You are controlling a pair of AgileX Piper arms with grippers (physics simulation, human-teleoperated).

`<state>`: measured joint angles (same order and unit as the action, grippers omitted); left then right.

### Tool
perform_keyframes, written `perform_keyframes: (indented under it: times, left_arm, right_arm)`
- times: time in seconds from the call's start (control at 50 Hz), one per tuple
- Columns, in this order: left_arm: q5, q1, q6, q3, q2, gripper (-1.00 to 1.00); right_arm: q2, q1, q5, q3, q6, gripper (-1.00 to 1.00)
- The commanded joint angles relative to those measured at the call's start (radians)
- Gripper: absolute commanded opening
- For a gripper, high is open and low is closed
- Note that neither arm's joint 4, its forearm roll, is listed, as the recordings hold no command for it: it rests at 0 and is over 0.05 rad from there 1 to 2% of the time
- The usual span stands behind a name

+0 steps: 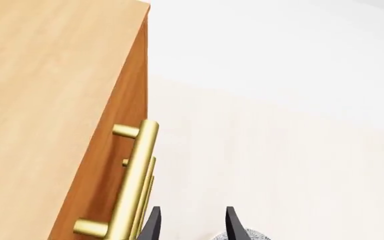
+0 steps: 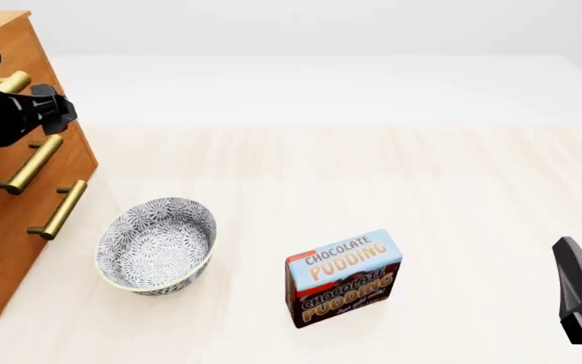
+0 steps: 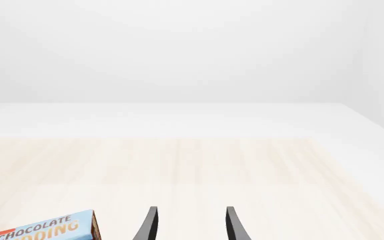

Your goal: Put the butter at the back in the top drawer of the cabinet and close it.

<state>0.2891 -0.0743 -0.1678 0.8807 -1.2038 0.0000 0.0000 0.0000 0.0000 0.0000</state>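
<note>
Cabinet (image 2: 8, 189): light-brown wood, standing at the far left of the table (image 2: 392, 174), its three brass bar handles facing right. All three drawers are sitting flush with the front.

Top drawer (image 1: 122, 150): its handle (image 1: 133, 182) is lying just beside the left gripper (image 1: 190, 224), not between the fingers.

Left gripper: hovering at the cabinet's upper front, fingers spread apart and holding nothing.

Right gripper (image 3: 190, 224): hanging at the near right edge of the table, fingers parted and empty, well apart from everything else.

Butter: not showing in any view; its place cannot be told.

Bowl (image 2: 157, 244): patterned, resting near the cabinet's foot.

Pudding box (image 2: 344, 278): standing upright right of the bowl, near the middle.
</note>
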Motion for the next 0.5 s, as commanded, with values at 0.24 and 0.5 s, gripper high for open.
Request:
perform_keyframes:
  times: [0.24,0.5]
  left_arm:
    - [0.001,-0.075,0.057,-0.001,0.007,1.0]
    - [0.035,-0.052,0.057,-0.01,0.077,1.0]
  right_arm:
    - [0.0,0.0,0.0,0.0,0.0,1.0]
    - [0.0,0.0,0.0,0.0,0.0,1.0]
